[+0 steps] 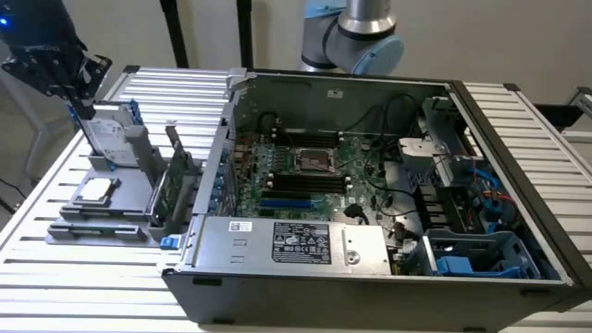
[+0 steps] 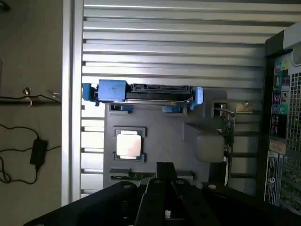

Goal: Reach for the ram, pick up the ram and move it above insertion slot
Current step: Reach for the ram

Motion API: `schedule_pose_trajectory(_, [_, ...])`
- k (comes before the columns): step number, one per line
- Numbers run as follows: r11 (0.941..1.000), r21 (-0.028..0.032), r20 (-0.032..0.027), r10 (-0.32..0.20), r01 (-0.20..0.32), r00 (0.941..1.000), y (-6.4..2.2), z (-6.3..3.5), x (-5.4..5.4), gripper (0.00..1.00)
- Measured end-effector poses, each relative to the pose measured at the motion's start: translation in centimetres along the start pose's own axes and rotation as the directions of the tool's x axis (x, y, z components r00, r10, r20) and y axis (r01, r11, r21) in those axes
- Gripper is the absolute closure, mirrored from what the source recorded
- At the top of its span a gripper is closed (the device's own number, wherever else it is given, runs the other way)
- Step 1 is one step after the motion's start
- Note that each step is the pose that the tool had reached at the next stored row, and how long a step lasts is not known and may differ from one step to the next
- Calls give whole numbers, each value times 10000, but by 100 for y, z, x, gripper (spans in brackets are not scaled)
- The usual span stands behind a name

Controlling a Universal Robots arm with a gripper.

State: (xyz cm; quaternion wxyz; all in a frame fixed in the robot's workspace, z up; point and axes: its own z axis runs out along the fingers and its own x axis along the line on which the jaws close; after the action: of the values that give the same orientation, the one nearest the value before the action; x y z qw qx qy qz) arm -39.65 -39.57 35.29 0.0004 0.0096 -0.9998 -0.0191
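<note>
End effector (image 1: 82, 104): hung above the holder (image 1: 129, 187); grip shut
Ram (image 2: 128, 175): lay in holder

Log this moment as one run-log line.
phase: reach | end effector: above gray fixture, holding nothing seen | ram: lying in that fixture, not lifted

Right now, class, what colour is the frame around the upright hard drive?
The hard drive frame is blue, clearest in the wrist view.
</note>
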Motion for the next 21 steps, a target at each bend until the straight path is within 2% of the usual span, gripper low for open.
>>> schedule_pose_trajectory(13, [10000, 1, 0, 2, -2, 10000, -22, -1, 1, 89])
schedule_pose_trajectory(15, [10000, 0, 0, 2, -2, 10000, -79, -3, 2, 89])
schedule_pose_trajectory(21, [10000, 0, -2, 3, -3, 10000, -351, -15, 7, 89])
